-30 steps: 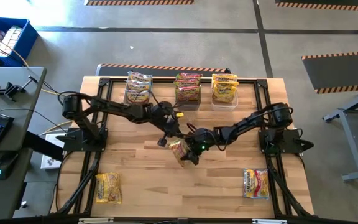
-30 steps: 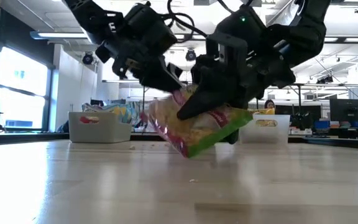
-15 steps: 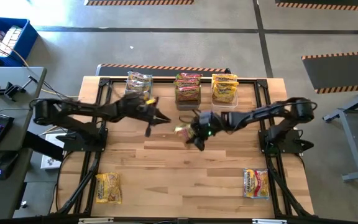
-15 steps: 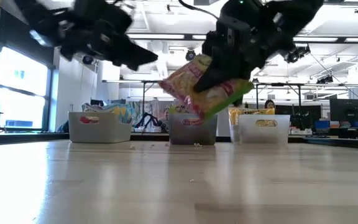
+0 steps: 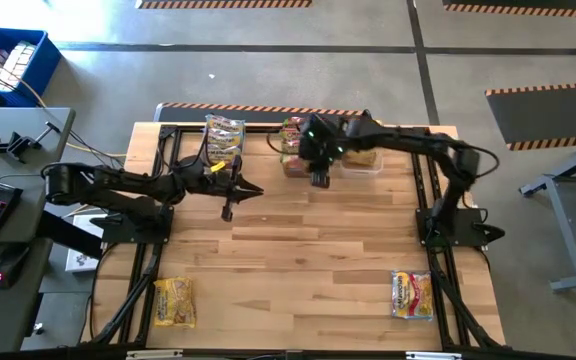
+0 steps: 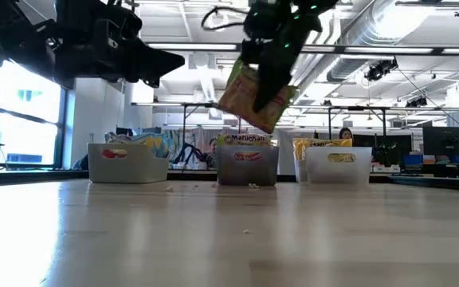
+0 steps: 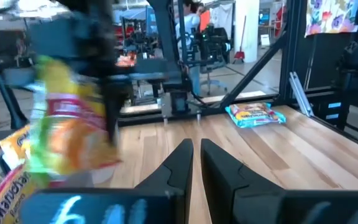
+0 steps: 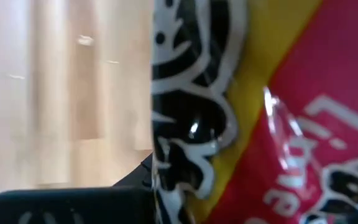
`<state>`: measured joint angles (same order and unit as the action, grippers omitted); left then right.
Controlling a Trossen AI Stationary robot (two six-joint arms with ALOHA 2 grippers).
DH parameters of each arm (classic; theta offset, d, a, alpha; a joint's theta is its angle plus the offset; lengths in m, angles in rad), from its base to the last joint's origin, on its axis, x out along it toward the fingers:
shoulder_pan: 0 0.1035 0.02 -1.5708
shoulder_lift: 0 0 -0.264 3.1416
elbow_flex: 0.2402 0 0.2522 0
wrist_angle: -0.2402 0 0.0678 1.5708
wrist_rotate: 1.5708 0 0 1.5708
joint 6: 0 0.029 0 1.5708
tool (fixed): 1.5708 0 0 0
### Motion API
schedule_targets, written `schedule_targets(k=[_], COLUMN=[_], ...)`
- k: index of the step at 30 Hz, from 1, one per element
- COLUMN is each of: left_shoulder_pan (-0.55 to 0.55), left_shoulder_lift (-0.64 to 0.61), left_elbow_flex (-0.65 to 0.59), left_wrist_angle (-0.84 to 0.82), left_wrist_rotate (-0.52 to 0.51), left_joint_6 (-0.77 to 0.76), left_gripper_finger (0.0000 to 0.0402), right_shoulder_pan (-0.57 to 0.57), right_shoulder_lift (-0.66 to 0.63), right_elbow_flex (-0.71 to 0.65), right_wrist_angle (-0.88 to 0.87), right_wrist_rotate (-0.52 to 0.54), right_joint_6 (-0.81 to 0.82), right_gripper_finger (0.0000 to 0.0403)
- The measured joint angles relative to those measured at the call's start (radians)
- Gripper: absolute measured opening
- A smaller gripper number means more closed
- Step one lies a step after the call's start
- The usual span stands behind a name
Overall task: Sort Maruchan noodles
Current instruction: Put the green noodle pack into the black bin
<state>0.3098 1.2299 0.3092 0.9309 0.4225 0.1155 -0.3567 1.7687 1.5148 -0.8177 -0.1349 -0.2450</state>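
My right gripper (image 5: 316, 160) hangs above the far edge, over the middle tub (image 5: 301, 158), shut on a yellow Maruchan packet with red and green print (image 6: 253, 97). The same packet (image 7: 64, 134) shows in the left wrist view and fills the right wrist view (image 8: 272, 112). My left gripper (image 5: 240, 192) hovers left of centre, shut and empty, its fingers (image 7: 180, 163) almost together. Two more packets lie flat on the table, one at the near left (image 5: 174, 302) and one at the near right (image 5: 411, 295). My right gripper (image 6: 271, 72) pinches the packet between its two fingers, which come from above and reach down over its upper part (image 6: 263, 80). The packet is lifted clear, tilted, and hangs below the gripper above the middle tub (image 6: 247, 163).
Three tubs stand along the far edge, left (image 5: 223, 142), middle and right (image 5: 361, 148), each holding packets. Bare wood lies across the table's middle (image 5: 298, 260). Black frame rails (image 5: 158, 230) run along both sides. Beyond the table are a room, desks and chairs.
My right gripper has lifted the packet from the table's centre and carried it up and toward the far edge, over the middle tub. My left gripper, which stood at the packet a second ago, has drawn away toward the table's left.
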Motion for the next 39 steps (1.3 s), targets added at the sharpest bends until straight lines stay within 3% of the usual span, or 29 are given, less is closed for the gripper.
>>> schedule_targets(k=[8, 16, 29, 39], left_shoulder_pan=[0.013, 0.013, 0.013, 0.013], left_shoulder_lift=[0.0, 0.001, 0.001, 0.001], left_elbow_flex=[0.0, 0.0, 0.0, 0.0], left_wrist_angle=[-0.022, -0.055, -0.06, -0.059], left_wrist_rotate=[0.0, 0.0, 0.001, 0.001], left_joint_6=[-0.007, 0.009, 0.011, 0.009], left_gripper_finger=[0.0026, 0.0026, 0.0026, 0.0026], right_shoulder_pan=[-0.071, -0.082, -0.08, -0.066], right_shoulder_lift=[0.277, 0.468, 0.543, 0.548], right_elbow_flex=[0.347, 0.578, 0.579, 0.622], right_wrist_angle=[-0.252, -0.45, -0.458, -0.452], right_wrist_rotate=[0.11, 0.175, 0.234, 0.254], right_joint_6=[-0.242, -0.332, -0.393, -0.375], right_gripper_finger=[0.0097, 0.0097, 0.0106, 0.0181])
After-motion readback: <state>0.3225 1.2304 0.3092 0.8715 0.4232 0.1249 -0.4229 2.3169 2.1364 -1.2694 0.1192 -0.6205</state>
